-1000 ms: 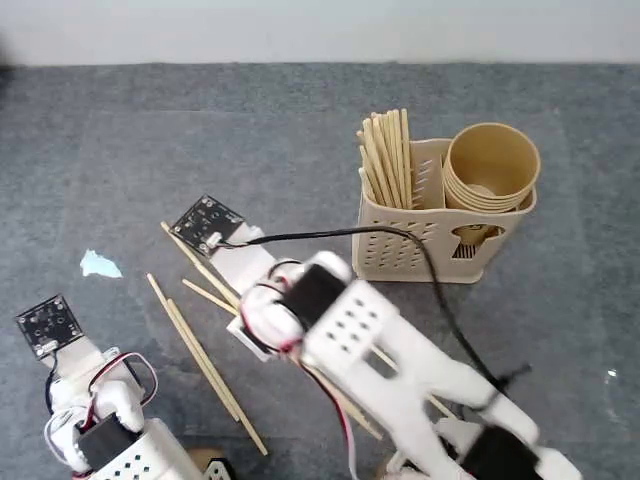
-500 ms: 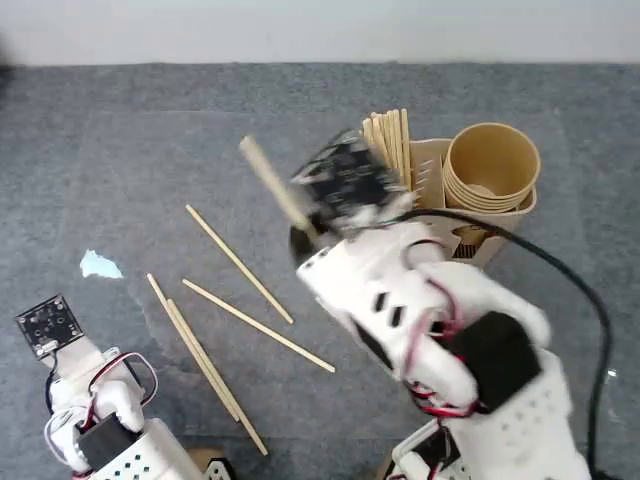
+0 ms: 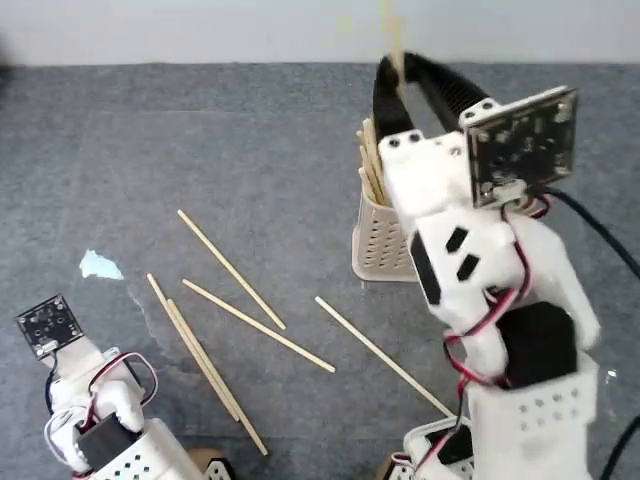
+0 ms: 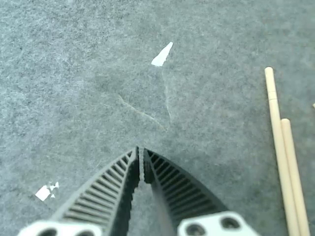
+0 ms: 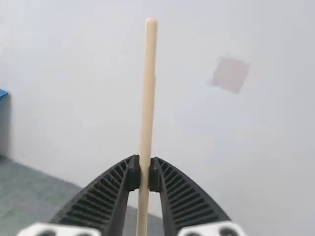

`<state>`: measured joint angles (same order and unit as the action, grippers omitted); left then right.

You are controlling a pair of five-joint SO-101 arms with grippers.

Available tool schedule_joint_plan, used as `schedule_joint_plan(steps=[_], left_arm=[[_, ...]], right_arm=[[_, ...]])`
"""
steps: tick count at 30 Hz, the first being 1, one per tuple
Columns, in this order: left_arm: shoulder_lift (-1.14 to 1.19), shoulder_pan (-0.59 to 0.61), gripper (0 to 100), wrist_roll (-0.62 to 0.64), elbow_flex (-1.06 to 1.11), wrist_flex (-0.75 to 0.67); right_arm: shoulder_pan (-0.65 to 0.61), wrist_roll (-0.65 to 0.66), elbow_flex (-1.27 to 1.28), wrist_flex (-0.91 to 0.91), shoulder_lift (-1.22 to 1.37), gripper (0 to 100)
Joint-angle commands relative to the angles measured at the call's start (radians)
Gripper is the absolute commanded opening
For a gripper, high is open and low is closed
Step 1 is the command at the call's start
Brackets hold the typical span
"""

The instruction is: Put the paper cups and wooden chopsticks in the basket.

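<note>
Right wrist view: the right gripper (image 5: 143,166) has its jaws pinched tight on one wooden chopstick (image 5: 147,88), which stands upright between them. In the high view this arm rises over the basket (image 3: 375,245), at about 2 o'clock from the middle of the table (image 3: 150,150). A bundle of chopsticks (image 3: 370,165) stands in the basket's 9 o'clock side. To do the drop well, I would keep the stick vertical and centre its lower end over that compartment. I would open the jaws only once the tip is below the rim, or it may glance off the standing bundle. The wall runs close at 12 o'clock of the basket, so tilting the raised end that way looks risky; the carpet at 9 o'clock offers free room. Five loose chopsticks (image 3: 258,325), by my count, lie from 6 to 8 o'clock of the basket. The left gripper (image 4: 141,158), jaws closed on nothing, hangs over the carpet at the table's 7 o'clock corner, near a pair of sticks (image 4: 283,157) and a paper scrap (image 4: 162,54).
</note>
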<state>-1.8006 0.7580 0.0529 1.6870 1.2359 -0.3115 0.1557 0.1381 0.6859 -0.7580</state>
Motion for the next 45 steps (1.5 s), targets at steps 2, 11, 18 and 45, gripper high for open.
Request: schedule_joint_plan(steps=[2,11,18,45], left_arm=[[-0.011,-0.003,1,-0.011,-0.005,-0.023],[-0.011,-0.003,1,-0.011,-0.005,-0.023],[-0.011,-0.003,1,-0.011,-0.005,-0.023],[-0.011,-0.003,1,-0.011,-0.005,-0.023]], right_arm=[[0.082,0.002,0.216,-0.294,-0.018,0.9],[0.113,0.0,0.457,-0.447,-0.016,0.9],[0.107,0.0,0.443,-0.384,-0.019,16.0],[-0.288,-0.049,0.247,0.794,0.09,14.4]])
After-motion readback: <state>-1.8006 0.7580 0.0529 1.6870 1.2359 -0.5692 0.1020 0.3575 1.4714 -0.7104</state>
